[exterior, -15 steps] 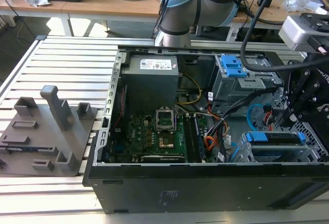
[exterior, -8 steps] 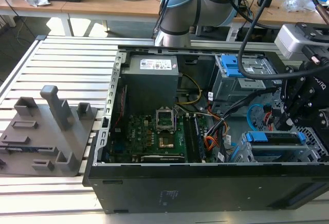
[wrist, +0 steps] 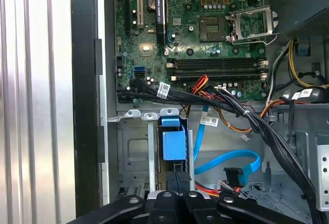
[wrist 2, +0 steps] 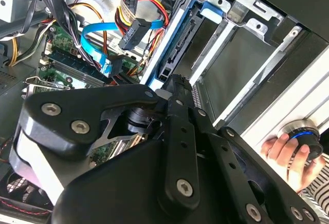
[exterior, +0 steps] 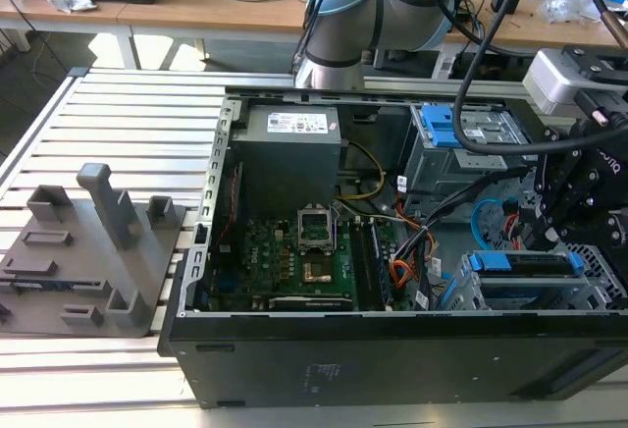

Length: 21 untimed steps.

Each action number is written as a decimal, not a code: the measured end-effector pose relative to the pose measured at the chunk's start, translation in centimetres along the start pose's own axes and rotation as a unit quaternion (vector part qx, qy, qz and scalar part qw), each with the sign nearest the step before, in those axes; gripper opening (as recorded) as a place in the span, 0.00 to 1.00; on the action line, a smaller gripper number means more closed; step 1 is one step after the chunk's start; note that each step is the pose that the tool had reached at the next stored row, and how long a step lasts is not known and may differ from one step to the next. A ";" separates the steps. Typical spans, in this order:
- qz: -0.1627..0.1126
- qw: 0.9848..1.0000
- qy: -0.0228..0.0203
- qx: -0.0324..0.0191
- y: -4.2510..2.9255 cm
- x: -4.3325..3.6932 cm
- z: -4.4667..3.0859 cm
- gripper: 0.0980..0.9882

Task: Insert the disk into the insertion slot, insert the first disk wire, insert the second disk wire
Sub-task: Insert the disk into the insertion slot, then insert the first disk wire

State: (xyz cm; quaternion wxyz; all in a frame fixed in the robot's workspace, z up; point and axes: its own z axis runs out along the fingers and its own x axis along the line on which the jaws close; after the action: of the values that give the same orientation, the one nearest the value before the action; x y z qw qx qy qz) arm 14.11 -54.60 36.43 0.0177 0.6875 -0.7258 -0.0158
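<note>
The disk (exterior: 520,279), in its bright blue carrier, sits in the insertion slot (exterior: 597,286), the light grey perforated cage at the case's front corner on the exterior view's right. My gripper (exterior: 546,240) hangs just above the cage with its fingers shut together and nothing seen between them. In the second wrist view the fingertips (wrist 2: 175,82) meet beside the disk's (wrist 2: 177,49) connector edge. In the first wrist view the gripper (wrist: 177,176) is right by the blue carrier (wrist: 173,143). An orange-red cable (wrist: 207,187) lies close beside it. A multicoloured power plug (wrist 2: 134,33) hangs loose nearby.
A light blue looped cable (wrist: 226,160) with a dark plug lies on the case floor. Black wire bundles (wrist: 241,111) cross above the cage. A darker bay with a blue latch (exterior: 442,124) stands at the back. A person's hand (wrist 2: 286,152) rests on a knob outside the case.
</note>
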 end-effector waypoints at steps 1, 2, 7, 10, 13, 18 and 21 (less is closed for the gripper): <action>0.000 1.000 0.000 0.000 0.00 0.00 0.00 0.01; 0.000 1.000 0.000 0.000 0.00 0.00 0.00 0.01; 0.000 1.000 0.000 0.000 0.00 0.00 0.02 0.01; 0.000 1.000 0.000 0.000 0.00 0.00 0.03 0.01; 0.000 1.000 0.000 0.000 0.00 0.00 0.03 0.15; 0.000 1.000 0.000 0.000 0.00 0.00 0.04 0.30; 0.000 1.000 0.000 0.000 -0.48 -0.08 0.03 0.30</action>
State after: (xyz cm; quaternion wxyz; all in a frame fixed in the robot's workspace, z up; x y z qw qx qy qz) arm 14.59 -54.56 36.37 0.0177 0.6875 -0.7258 -0.0157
